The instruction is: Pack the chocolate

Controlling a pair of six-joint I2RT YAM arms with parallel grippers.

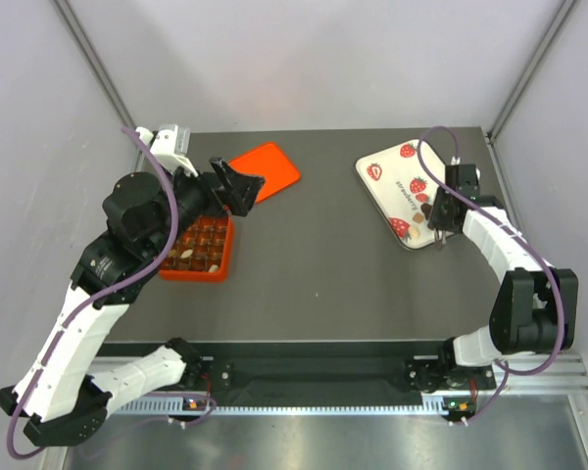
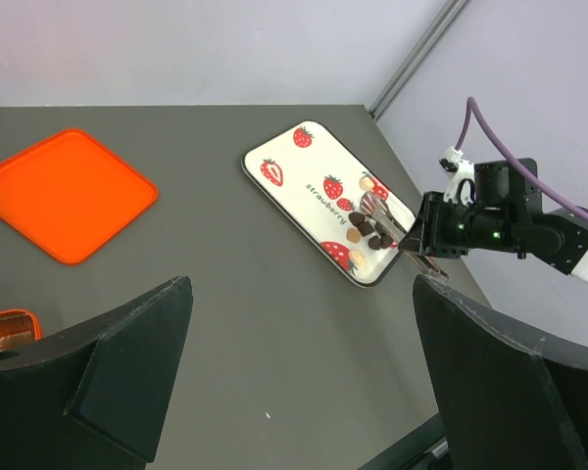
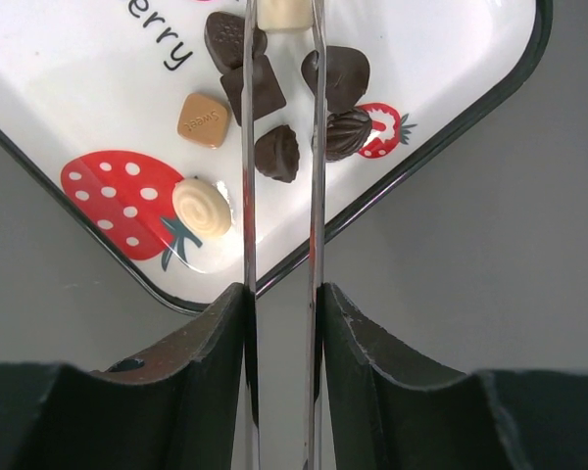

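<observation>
The chocolate (image 3: 277,153) lies on a white strawberry-print tray (image 3: 98,78): several dark pieces, a caramel square (image 3: 204,119) and a cream swirl (image 3: 202,207). My right gripper (image 3: 282,294) is shut on metal tongs (image 3: 247,196). Their two blades reach over the tray's corner and straddle a cream piece (image 3: 284,12) at the top edge; whether they pinch it is not visible. From above, the right gripper (image 1: 441,220) hangs over the tray (image 1: 387,176). The left gripper (image 1: 237,186) is open and holds nothing, beside the orange compartment box (image 1: 198,250), which holds several pieces.
An orange lid (image 1: 268,168) lies flat behind the box, at the table's back left. The tray (image 2: 304,196) sits at the back right near the frame post. Bare grey table lies between box and tray. White walls close in on three sides.
</observation>
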